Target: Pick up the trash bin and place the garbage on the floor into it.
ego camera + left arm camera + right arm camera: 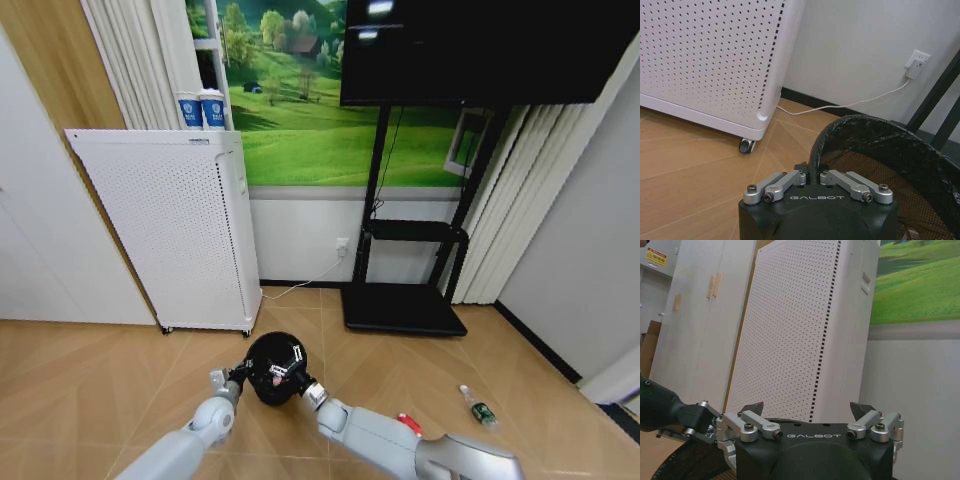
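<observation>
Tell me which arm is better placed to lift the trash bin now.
Left. The left gripper is shut on the trash bin rim, while the right gripper stands open over the bin's mouth.

The white perforated cabinet (170, 225) stands close behind the trash bin (275, 367), so little room is left on that side. The TV stand base (403, 308) blocks the floor (520, 370) toward the wall on the right. Open floor lies around the bottle (479, 408), well apart from the bin.
</observation>
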Motion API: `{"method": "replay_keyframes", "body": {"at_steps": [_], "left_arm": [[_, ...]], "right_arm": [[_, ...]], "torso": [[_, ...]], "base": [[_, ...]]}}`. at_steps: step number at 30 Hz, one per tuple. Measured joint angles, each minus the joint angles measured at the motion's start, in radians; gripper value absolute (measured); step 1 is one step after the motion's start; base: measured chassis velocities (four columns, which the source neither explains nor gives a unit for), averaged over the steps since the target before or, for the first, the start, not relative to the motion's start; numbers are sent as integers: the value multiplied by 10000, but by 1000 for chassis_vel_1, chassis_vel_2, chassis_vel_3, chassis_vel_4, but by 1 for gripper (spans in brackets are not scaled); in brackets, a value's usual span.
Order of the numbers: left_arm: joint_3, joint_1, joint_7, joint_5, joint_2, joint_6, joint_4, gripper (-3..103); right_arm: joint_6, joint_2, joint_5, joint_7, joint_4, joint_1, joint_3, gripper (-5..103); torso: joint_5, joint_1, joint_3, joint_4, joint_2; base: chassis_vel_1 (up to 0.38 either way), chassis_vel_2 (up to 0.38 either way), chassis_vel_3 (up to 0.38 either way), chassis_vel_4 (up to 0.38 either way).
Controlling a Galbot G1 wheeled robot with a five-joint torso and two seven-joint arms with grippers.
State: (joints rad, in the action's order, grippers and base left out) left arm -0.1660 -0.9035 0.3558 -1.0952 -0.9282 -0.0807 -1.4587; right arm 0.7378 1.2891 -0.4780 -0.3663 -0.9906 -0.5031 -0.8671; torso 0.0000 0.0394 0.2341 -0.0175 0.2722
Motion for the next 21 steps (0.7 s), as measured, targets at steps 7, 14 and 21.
{"method": "replay_keyframes", "body": {"at_steps": [7,14,21], "left_arm": [[381,-297,11,8,370,-27,-254,7],[825,-710,2,18,796,-29,-694,7],[1069,-971,-108,56,883,-31,-773,7]], "right_arm": [[-318,-399,-366,-342,183,20,570,100],[-809,-925,-1077,-352,1565,-195,1420,100],[-1307,-1458,-1236,-657,2414,-570,2547,100]], "torso": [[1,0,0,1,0],[-1,0,0,-4,0],[3,0,0,2,0]], "base": [[0,0,0,0],[0,0,0,0],[0,0,0,0]]}}
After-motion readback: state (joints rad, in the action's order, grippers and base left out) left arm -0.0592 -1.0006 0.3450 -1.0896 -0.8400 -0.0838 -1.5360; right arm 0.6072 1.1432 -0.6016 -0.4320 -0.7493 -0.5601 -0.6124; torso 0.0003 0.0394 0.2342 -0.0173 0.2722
